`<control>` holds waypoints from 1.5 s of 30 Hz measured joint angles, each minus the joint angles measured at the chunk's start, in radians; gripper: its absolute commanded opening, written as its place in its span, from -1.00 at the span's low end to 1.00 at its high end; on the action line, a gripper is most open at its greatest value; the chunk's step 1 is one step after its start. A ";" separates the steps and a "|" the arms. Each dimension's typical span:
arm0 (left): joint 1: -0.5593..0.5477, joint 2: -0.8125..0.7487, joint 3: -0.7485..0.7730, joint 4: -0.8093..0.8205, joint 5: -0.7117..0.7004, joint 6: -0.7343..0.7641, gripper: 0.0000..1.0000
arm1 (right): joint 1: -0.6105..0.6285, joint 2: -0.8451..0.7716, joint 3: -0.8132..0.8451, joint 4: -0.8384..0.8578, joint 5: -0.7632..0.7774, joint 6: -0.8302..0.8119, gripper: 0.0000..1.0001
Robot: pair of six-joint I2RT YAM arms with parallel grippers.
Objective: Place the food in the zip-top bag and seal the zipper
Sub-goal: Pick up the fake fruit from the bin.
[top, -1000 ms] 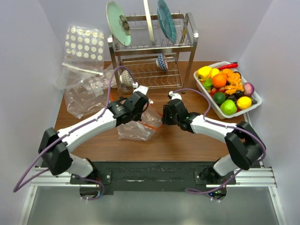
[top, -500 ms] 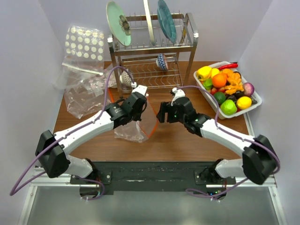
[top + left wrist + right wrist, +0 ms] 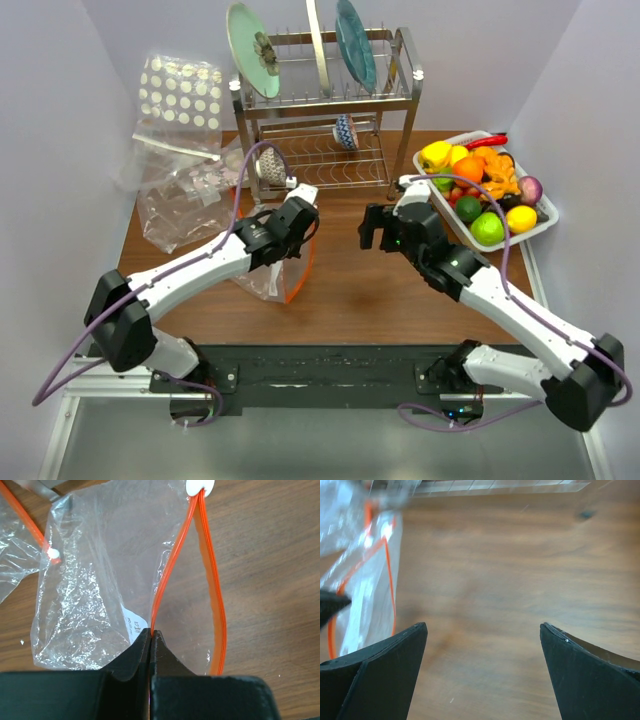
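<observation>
Gaping at the mouth, the zip-top bag (image 3: 265, 280) stands at about 9 o'clock from the middle of the counter (image 3: 370, 295). A second ago both tools were at it. Since then the right tool (image 3: 374, 228) has let go, spread its jaws wide and swung toward 2 o'clock, where the food (image 3: 470, 180) sits heaped in a white tray (image 3: 548, 212). The left tool (image 3: 151, 633), pressed together, pinches one lip of the zipper (image 3: 216, 610), so the bag looks ready for loading; fetching a first piece seems next. The film is clear, thin and crinkly, with a small white label (image 3: 131, 624). The zipper is a slim orange-red strip bowed into a loop, with a white slider (image 3: 199, 486) at its far end. The food is glossy and rounded: orange, yellow, green.
</observation>
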 measured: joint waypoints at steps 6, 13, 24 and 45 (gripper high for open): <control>0.000 0.022 0.017 -0.011 0.032 0.066 -1.00 | 0.000 -0.117 0.008 -0.046 0.184 -0.053 0.97; 0.000 -0.048 0.004 0.035 0.040 0.127 -1.00 | -0.169 0.043 0.155 -0.211 0.293 -0.050 0.97; 0.032 -0.144 -0.063 0.120 0.082 0.127 -1.00 | -0.392 0.209 0.276 -0.299 0.385 -0.046 0.93; 0.032 -0.138 -0.091 0.150 0.134 0.128 -1.00 | -0.548 0.537 0.393 -0.283 0.346 -0.090 0.68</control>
